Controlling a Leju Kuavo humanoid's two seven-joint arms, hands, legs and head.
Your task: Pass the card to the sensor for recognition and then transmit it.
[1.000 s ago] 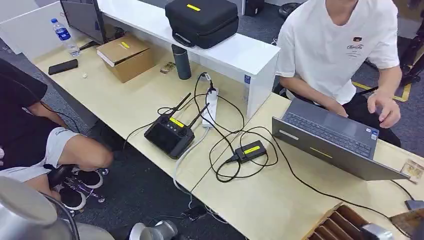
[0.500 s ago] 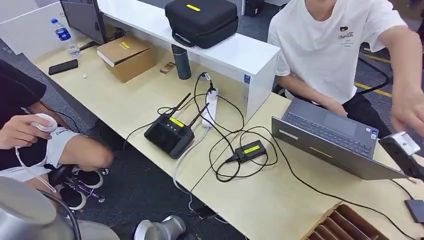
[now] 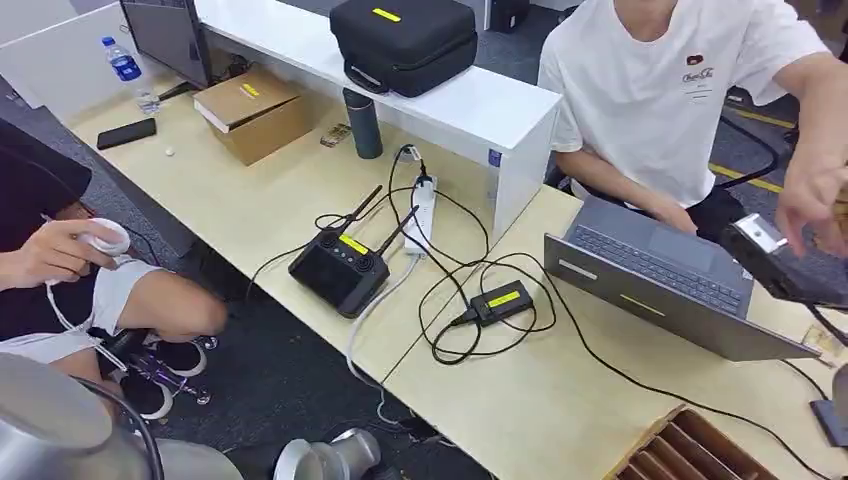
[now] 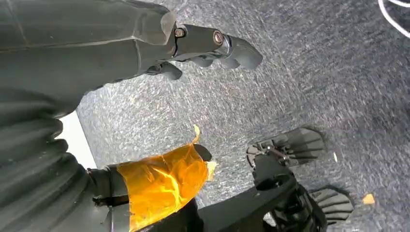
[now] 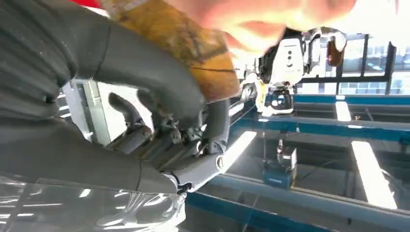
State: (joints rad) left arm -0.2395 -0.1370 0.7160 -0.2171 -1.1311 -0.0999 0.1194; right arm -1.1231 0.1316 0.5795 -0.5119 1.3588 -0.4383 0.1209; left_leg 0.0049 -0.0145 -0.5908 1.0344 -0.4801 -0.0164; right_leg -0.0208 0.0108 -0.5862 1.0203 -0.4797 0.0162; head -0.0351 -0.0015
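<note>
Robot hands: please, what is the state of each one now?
Left robot hand: open, holding nothing.
Right robot hand: fingers curled, held thing cannot be told; a person's hand is close.

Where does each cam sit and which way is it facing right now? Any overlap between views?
Head view: high on the body, facing forward and down at the pale wooden desk and grey open laptop; shows the silver left arm and the raised dark right hand.
Left wrist view: behind the left hand, facing down at grey speckled carpet.
Right wrist view: behind the right hand, facing up at blue ceiling beams.
Shared: head and right wrist views both show the right hand and a person's hand reaching to it.
</note>
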